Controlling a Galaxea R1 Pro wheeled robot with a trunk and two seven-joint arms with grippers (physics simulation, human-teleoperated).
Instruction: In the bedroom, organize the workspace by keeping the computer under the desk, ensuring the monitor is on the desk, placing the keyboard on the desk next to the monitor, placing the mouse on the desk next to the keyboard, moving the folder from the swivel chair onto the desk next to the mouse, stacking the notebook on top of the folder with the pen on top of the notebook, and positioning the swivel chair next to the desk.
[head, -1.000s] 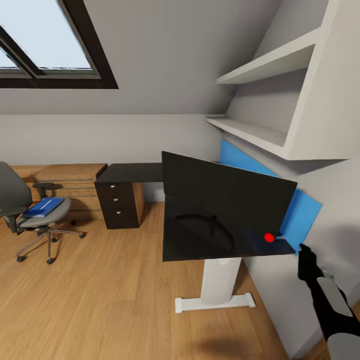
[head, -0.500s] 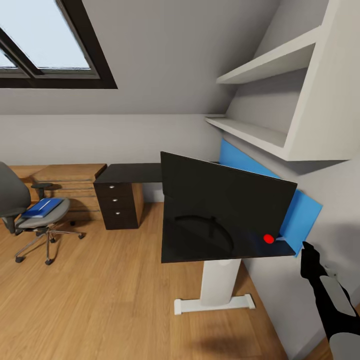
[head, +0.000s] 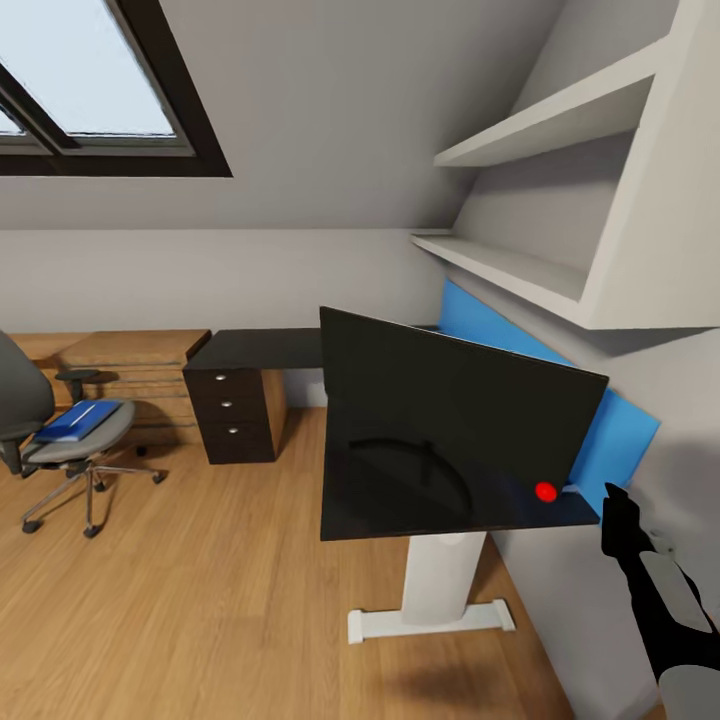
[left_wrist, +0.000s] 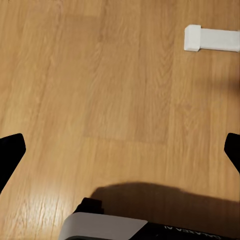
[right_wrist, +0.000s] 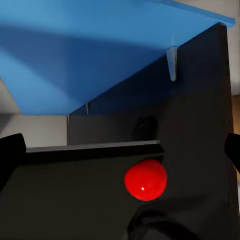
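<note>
My right gripper (head: 622, 512) hangs beside the desk (head: 270, 346) end, jaws spread; my left gripper (left_wrist: 120, 150) gapes over floor. The monitor (head: 450, 425) stands, perhaps tilted, now slightly closer. Farther off, the folder (head: 72, 421) lies on the swivel chair (head: 45, 430), which has slid leftward in view.

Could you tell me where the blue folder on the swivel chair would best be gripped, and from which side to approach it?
Probably the folder's front edge, the one toward the open floor. It lies flat on the swivel chair's seat, with the backrest on the left side and armrests at its flanks, so a low gripper coming in from the front could pinch the thin edge. How far that edge overhangs is too small to tell.
</note>
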